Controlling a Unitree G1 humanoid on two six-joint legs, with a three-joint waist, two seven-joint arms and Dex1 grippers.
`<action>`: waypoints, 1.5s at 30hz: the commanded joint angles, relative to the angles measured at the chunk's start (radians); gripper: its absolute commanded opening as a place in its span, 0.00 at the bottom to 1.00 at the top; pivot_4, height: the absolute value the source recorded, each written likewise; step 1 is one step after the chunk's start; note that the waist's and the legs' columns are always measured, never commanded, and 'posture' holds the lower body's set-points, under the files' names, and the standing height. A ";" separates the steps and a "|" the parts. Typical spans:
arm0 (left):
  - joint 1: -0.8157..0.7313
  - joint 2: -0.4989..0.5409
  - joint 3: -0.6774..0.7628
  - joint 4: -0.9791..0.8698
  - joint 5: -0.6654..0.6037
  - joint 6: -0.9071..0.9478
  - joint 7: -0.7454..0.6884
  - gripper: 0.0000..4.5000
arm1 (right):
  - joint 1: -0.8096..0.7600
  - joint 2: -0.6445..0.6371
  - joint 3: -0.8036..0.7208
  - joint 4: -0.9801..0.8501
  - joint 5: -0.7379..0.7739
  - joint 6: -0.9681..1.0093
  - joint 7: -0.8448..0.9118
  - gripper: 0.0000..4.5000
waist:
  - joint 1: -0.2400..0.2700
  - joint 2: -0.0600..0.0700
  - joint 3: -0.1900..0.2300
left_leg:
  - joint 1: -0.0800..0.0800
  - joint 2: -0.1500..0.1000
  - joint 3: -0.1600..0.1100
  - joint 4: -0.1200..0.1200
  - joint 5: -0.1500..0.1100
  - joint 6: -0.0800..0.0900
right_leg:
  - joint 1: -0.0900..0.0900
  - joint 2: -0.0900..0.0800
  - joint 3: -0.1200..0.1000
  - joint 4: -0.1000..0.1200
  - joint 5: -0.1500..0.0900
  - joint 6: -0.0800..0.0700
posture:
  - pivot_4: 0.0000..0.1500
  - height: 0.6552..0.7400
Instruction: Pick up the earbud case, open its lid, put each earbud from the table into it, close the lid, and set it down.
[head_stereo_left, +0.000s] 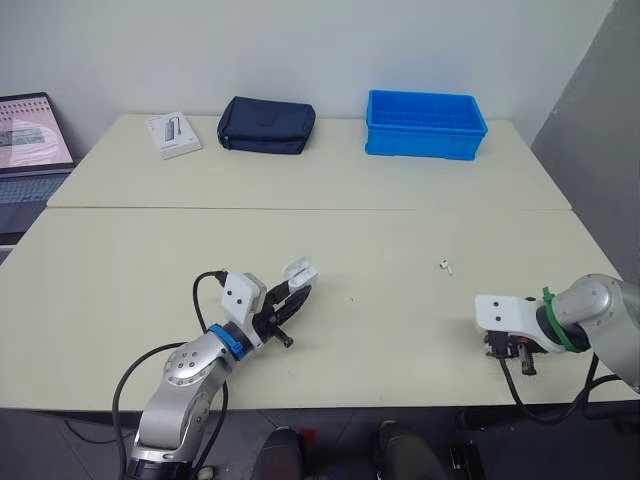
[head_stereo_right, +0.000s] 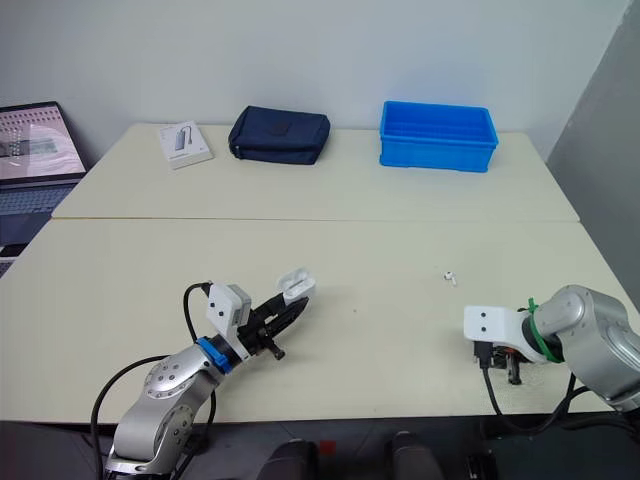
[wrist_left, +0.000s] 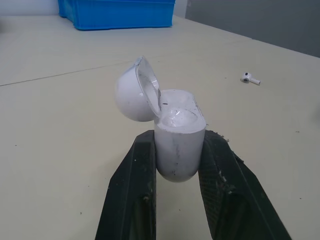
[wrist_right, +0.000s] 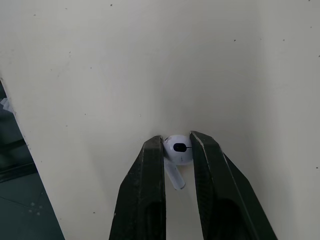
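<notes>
My left gripper (head_stereo_left: 296, 297) is shut on the white earbud case (wrist_left: 177, 135), held just above the table at the front left with its lid (wrist_left: 135, 91) swung open. Both sockets inside look empty. One white earbud (head_stereo_left: 444, 265) lies on the table right of centre, also seen as the loose earbud (wrist_left: 249, 78) in the left wrist view. My right gripper (wrist_right: 177, 142) is down near the table's front right edge, shut on a second white earbud (wrist_right: 179, 149) whose stem points back between the fingers.
A blue crate (head_stereo_left: 425, 124), a dark blue pouch (head_stereo_left: 266, 125) and a small white box (head_stereo_left: 173, 134) stand along the far side of the table. A laptop (head_stereo_left: 30, 150) sits at the far left. The table's front edge (wrist_right: 20, 145) runs close beside my right gripper.
</notes>
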 joint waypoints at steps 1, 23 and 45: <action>-0.003 -0.007 0.003 -0.035 -0.009 -0.024 0.004 0.17 | -0.012 0.008 0.001 -0.004 -0.002 0.011 -0.010 0.08 | 0.000 0.000 0.000 | 0.000 0.000 0.000 0.000 0.000 0.000 | 0.000 0.000 0.000 0.000 0.000 0.000 | 1.00 0.97; -0.129 -0.062 -0.029 -0.035 -0.043 -0.031 -0.005 0.17 | -0.233 1.056 -0.409 -0.096 0.540 0.205 -0.600 0.08 | 0.003 0.000 0.001 | -0.006 0.000 -0.005 -0.001 0.000 0.000 | -0.002 0.002 -0.003 0.001 0.002 0.004 | 1.00 0.97; -0.176 -0.065 -0.033 -0.024 -0.061 -0.028 -0.021 0.17 | -0.113 1.099 -0.179 0.032 0.501 -0.109 -0.724 0.08 | -0.002 0.000 0.000 | -0.004 0.001 -0.005 -0.001 0.000 0.000 | -0.003 0.002 -0.003 0.002 0.002 0.004 | 1.00 0.97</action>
